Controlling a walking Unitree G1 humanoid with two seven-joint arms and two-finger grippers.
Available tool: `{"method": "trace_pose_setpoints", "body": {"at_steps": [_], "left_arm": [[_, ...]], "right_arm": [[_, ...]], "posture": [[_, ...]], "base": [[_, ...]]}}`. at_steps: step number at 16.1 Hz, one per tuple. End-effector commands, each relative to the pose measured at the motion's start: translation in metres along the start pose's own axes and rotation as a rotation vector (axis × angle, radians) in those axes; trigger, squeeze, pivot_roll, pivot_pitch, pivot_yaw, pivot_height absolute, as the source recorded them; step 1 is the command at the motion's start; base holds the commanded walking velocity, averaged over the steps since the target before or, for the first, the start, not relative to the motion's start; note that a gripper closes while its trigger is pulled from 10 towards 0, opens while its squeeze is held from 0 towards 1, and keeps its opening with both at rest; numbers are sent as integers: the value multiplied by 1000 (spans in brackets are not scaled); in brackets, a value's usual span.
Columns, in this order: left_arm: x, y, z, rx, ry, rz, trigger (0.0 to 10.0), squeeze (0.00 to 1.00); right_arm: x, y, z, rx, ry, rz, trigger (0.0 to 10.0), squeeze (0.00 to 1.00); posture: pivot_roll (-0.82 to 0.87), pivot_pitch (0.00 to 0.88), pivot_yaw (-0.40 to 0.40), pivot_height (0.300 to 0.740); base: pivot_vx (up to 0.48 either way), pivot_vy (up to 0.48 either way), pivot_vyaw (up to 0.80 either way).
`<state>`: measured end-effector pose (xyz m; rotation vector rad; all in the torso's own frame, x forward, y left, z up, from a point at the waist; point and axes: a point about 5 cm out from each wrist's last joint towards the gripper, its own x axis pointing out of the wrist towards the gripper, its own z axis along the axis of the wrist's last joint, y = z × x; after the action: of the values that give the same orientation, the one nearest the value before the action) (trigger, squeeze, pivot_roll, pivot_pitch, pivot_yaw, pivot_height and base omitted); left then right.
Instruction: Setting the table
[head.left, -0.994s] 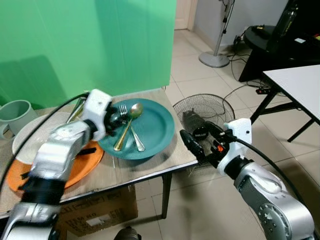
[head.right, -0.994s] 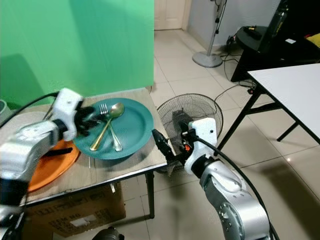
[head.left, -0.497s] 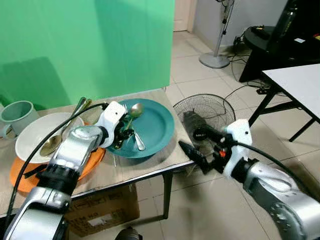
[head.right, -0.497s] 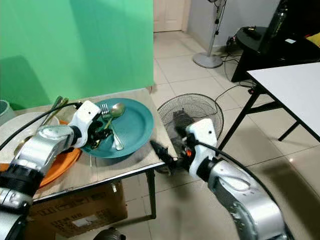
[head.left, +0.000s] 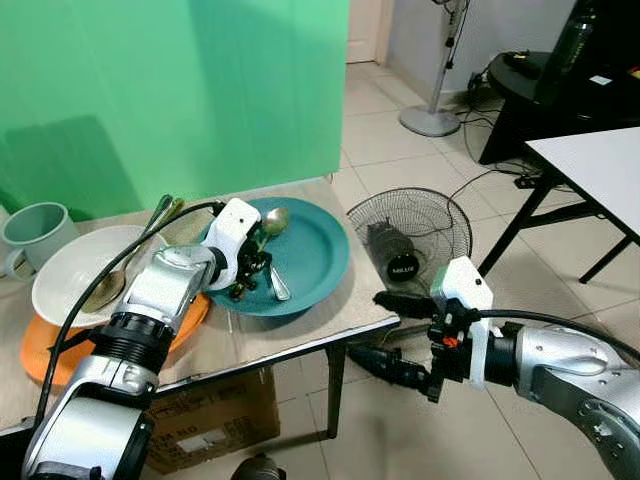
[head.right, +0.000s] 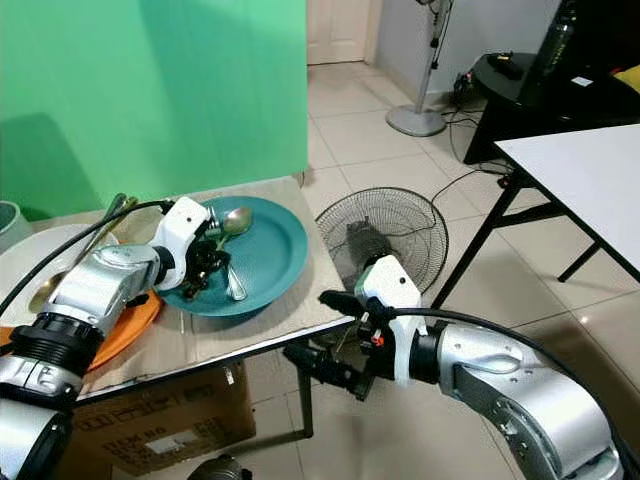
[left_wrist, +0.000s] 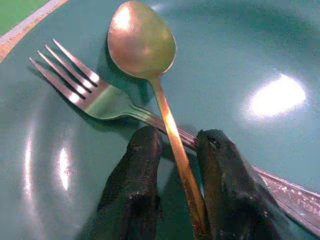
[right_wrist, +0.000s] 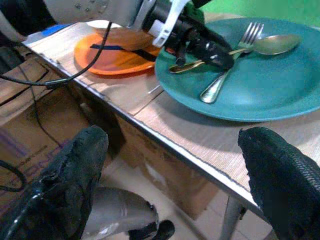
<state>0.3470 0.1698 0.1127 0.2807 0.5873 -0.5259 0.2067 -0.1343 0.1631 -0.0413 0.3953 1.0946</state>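
Note:
A teal plate (head.left: 312, 252) sits at the right end of the wooden table (head.left: 300, 330). A gold spoon (left_wrist: 142, 42) lies on it, crossed over a silver fork (left_wrist: 85, 87). My left gripper (head.left: 245, 272) is down on the plate. It is open, with its fingers (left_wrist: 132, 190) narrowly straddling the spoon's handle; one finger touches the handle. My right gripper (head.left: 392, 335) is held above table-top height, off the table's front right corner. It is wide open with nothing between its fingers (right_wrist: 70, 185).
A white bowl (head.left: 65, 270) holding a spoon rests on an orange plate (head.left: 50, 350) to the left, with a pale mug (head.left: 30, 228) behind. A floor fan (head.left: 410, 232) stands right of the table. A cardboard box (head.left: 200, 420) sits underneath. A white table (head.left: 600, 170) stands far right.
My left gripper has come down onto the teal plate around the spoon handle. My right gripper has moved while staying at about the same height.

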Motion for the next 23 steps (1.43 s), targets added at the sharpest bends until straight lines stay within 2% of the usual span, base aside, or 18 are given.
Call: {"method": "trace_pose_setpoints", "body": {"at_steps": [1, 8, 13, 15, 16, 17, 19, 21, 23], "left_arm": [[-1, 5, 1, -9, 15, 33, 0, 0], [-1, 8, -3, -13, 54, 53, 0, 0], [-2, 11, -3, -25, 41, 77, 0, 0], [-3, 9, 8, -51, -42, 66, 0, 0], [-6, 5, 20, -91, -133, 26, 0, 0], [-9, 2, 27, -115, -184, -4, 0, 0], [-13, 0, 30, -148, -223, -25, 0, 0], [-29, -2, 34, -275, -325, -26, 0, 0], [-37, -6, 40, -336, -397, -56, 0, 0]], "right_arm": [[-2, 1, 5, -20, 2, 22, 10000, 0], [-1, 3, 4, -15, 31, 62, 10000, 0], [0, 3, 3, -15, 33, 60, 10000, 0], [1, 2, 4, -17, 27, 52, 10000, 0], [0, 1, 5, -20, 15, 38, 10000, 0], [0, 0, 7, -23, 6, 28, 10000, 0], [0, -1, 10, -22, -19, 12, 10000, 0], [1, 0, 13, -6, -56, -6, 10000, 0], [4, 2, 12, 9, -74, -12, 10000, 0]], "posture": [[90, 0, 9, 727], [97, 0, 11, 727], [100, 0, 13, 727], [100, 0, 16, 727], [99, 0, 19, 727], [94, 0, 26, 727], [92, 0, 29, 727], [93, 0, 31, 727], [95, 0, 29, 727]], "base": [[0, 0, 0], [0, 0, 0], [0, 0, 0], [0, 0, 0], [0, 0, 0], [0, 0, 0], [0, 0, 0], [0, 0, 0], [0, 0, 0]]}}
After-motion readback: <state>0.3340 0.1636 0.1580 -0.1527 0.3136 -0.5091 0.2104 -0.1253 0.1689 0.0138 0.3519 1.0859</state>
